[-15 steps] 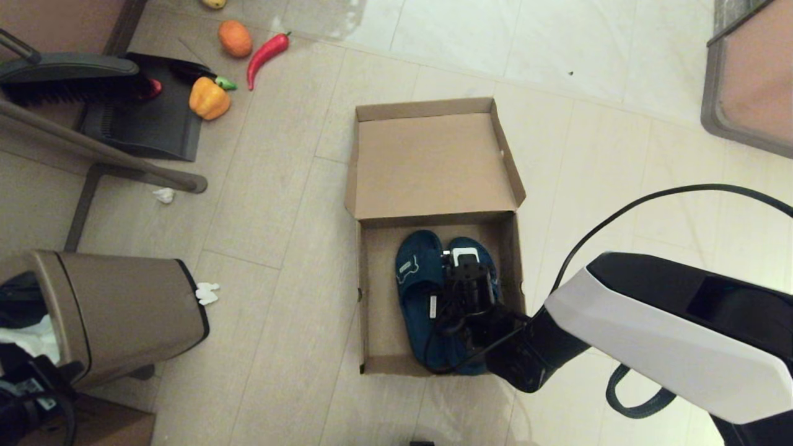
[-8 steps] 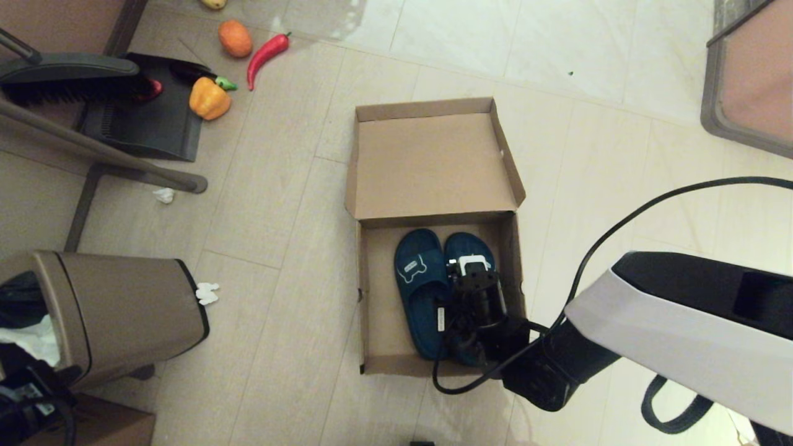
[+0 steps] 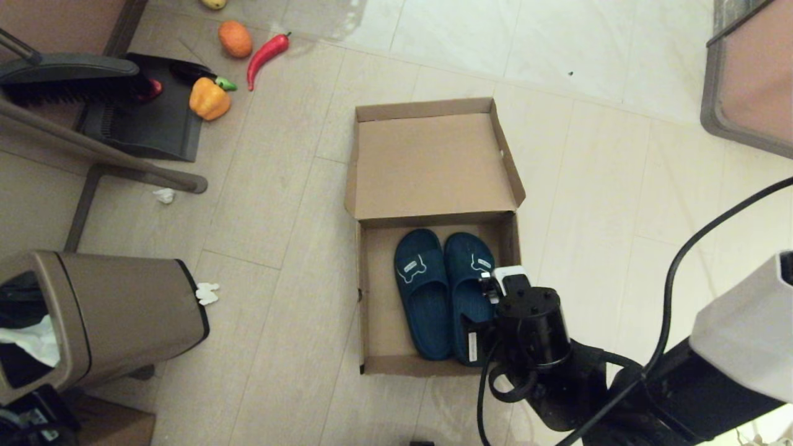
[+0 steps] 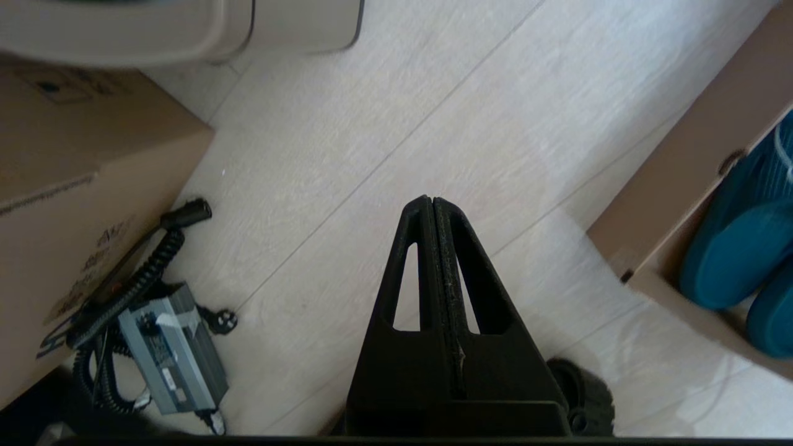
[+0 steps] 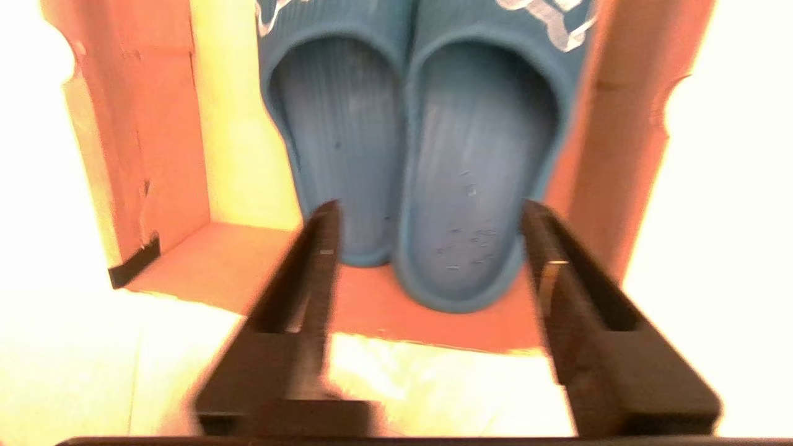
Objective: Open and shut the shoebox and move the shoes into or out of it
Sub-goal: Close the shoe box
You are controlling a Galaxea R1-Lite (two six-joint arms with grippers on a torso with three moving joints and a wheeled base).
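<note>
Head view: shoes [image 3: 443,291] lie lengthwise, toes apparently toward lid; right tool [image 5: 427,238] spread.

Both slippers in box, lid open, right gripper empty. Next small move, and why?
Probably lift the right gripper clear of the shoebox wall and carry it toward the far lid edge to start closing. Both shoes lie side by side inside, the gripper is open and empty over the box's near right corner, and the lid lies folded back. The left gripper is parked shut over the floor.

Pale tile floor [image 3: 607,155]; brown trash bin [image 3: 111,310] left; dustpan [image 3: 148,124], toy vegetables beyond.
</note>
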